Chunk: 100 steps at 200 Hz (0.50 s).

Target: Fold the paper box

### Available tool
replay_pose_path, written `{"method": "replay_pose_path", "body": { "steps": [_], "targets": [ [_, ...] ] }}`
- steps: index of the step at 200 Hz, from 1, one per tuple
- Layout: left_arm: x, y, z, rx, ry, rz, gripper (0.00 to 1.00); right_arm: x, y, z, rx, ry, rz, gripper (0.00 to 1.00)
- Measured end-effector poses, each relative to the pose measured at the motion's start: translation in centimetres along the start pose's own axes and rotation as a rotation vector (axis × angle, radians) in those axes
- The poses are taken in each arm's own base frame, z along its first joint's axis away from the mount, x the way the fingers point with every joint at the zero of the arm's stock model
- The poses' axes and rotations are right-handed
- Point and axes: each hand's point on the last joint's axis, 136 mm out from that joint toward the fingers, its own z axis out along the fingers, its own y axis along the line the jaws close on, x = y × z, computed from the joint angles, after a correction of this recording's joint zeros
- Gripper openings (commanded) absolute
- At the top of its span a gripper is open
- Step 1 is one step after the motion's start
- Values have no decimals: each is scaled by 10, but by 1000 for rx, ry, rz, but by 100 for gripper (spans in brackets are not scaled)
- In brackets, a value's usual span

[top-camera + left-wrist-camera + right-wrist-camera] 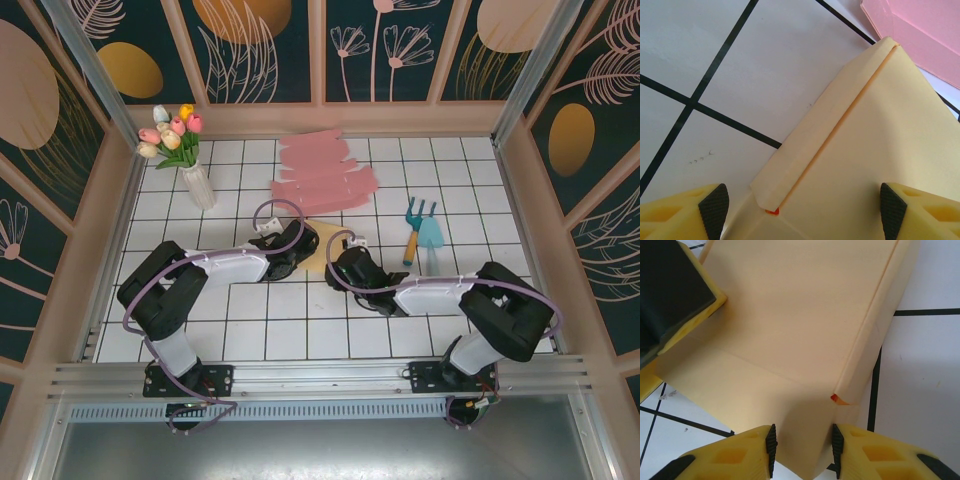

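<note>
The white tiled surface [260, 340] carries everything. Both arms are stretched low and forward, folded at the elbow, their wrists meeting over its middle. The left arm [200, 275] comes in from the left and the right arm [450, 295] from the right.

Behind them lies a stack of flat pink sheets [325, 175], close up against the work. The cream paper box [320, 255] sits between the two wrists, partly formed. One broad panel lies flat, and a long narrow flap [825, 125] is creased over along its edge.

The left end effector [802, 210] has its jaws spread wide. It straddles the panel near the flap's corner and grips nothing.

The right end effector [803, 445] is narrowed on a raised fold at the near end of the box. Paper fills the gap between its pads [771, 445], so it seems to be pinching that fold, though actual contact is hard to confirm from this angle.

My reading is that the fold is at an early to middle stage, with one side creased and the walls not yet standing. The next move likely calls for the left end effector to press or hold the panel down while the right lifts its fold upright along the crease. It should pull gently enough not to drag the light box across the tiles.

A small orange mark [836, 399] shows at the flap's corner.
</note>
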Motion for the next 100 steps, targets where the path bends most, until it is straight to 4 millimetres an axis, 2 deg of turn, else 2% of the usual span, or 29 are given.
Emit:
{"method": "replay_pose_path", "body": {
  "steps": [100],
  "targets": [
    [-1,0,1,-3,-6,4,78,2,2,1,-21,17,7,36]
  ]
}}
